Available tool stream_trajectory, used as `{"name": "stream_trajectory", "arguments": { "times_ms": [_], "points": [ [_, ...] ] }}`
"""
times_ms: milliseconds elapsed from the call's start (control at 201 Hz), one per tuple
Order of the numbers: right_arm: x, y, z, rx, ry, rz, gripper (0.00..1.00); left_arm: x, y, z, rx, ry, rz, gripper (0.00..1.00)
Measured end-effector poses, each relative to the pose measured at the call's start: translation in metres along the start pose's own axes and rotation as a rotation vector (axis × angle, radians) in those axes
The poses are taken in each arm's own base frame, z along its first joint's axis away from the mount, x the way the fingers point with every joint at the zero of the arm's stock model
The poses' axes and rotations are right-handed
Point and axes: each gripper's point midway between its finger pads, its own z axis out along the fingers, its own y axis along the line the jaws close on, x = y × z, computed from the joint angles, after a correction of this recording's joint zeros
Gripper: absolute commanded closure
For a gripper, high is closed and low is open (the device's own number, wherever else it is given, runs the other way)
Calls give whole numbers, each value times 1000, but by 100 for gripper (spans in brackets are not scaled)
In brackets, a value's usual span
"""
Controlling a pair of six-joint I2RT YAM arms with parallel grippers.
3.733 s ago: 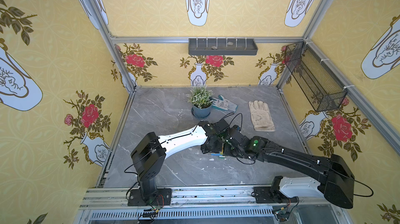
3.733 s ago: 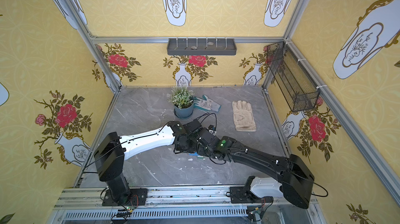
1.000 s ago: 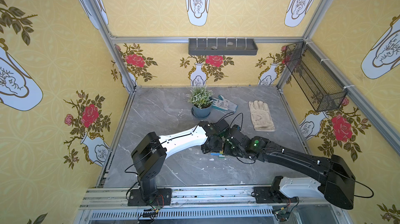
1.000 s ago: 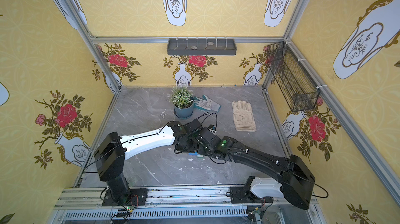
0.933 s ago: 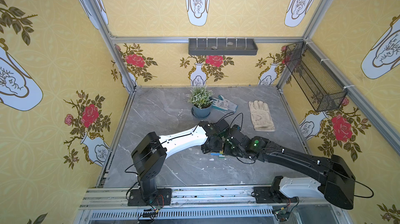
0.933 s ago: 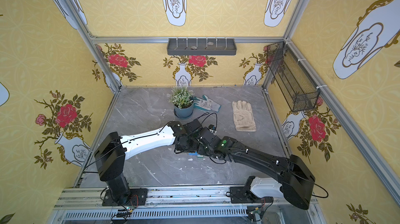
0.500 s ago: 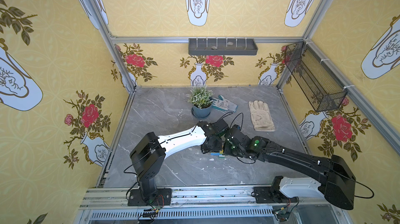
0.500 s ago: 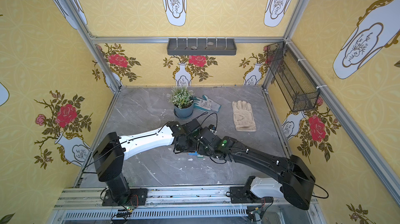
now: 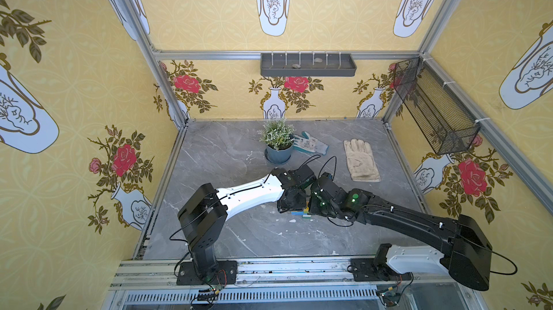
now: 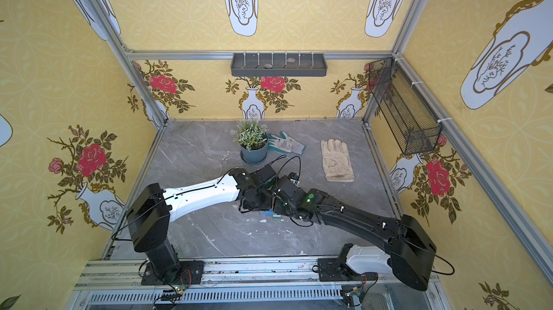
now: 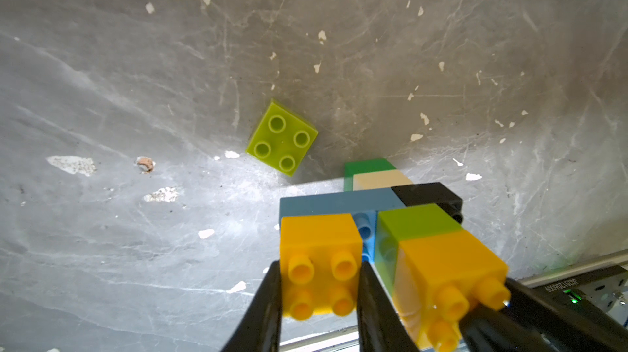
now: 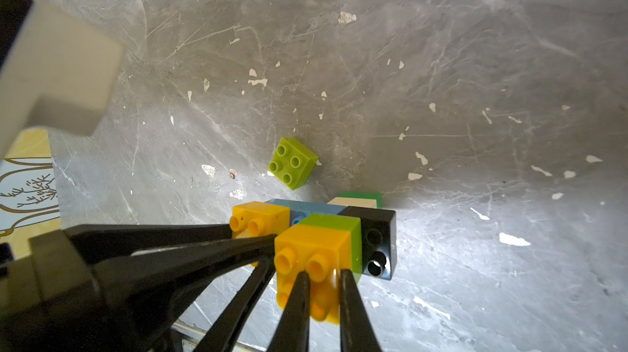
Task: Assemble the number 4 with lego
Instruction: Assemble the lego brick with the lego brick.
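Note:
The number 4 (image 11: 343, 199) is partly built: a blue crossbar, a black, white and green stem, one bare yellow prong and one yellow-on-lime prong. My left gripper (image 11: 319, 267) is shut on the bare yellow brick (image 11: 319, 238). My right gripper (image 12: 324, 273) is shut on the studs of the other prong's yellow brick (image 12: 311, 241). A loose lime lego (image 11: 282, 138) lies studs up on the table just beyond the stem, also in the right wrist view (image 12: 293, 162). In both top views only small parts of the build show under the two wrists.
A potted plant (image 9: 277, 144) stands behind the arms, with a grey-blue glove (image 9: 311, 144) and a beige glove (image 9: 360, 160) to its right. A wire basket (image 9: 434, 108) hangs on the right wall. A grey shelf (image 9: 308, 64) is on the back wall.

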Motion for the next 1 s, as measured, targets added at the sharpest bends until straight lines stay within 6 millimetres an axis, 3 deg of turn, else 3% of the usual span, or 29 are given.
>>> {"name": "stream_trajectory", "arguments": {
  "times_ms": [1001],
  "points": [
    [-1, 0, 1, -15, -12, 7, 95, -1, 1, -1, -27, 3, 6, 71]
  ]
}}
